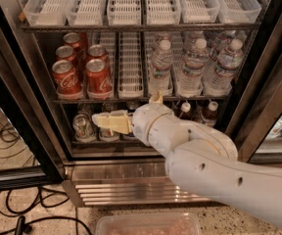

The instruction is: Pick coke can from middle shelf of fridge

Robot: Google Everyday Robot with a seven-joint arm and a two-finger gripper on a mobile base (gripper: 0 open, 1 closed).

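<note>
Tool (110,121) is seen centre-left below middle shelf (136,100), spread fully open; it should be raised and squared to front-right coke can (98,77) before closing.

Warm light falls on the gripper (106,121), pale before the dim lower rack (82,142) of the fridge (256,82); the steel base panel (121,173) glints.

The white arm (219,175) comes in from the lower right corner and slants up toward the middle of the view as one thick, rounded link. It ends in a bulbous wrist (153,124) with a pale band around it. From the wrist the cream-coloured gripper (101,120) sticks out roughly level, pointing left, just left of centre.
</note>
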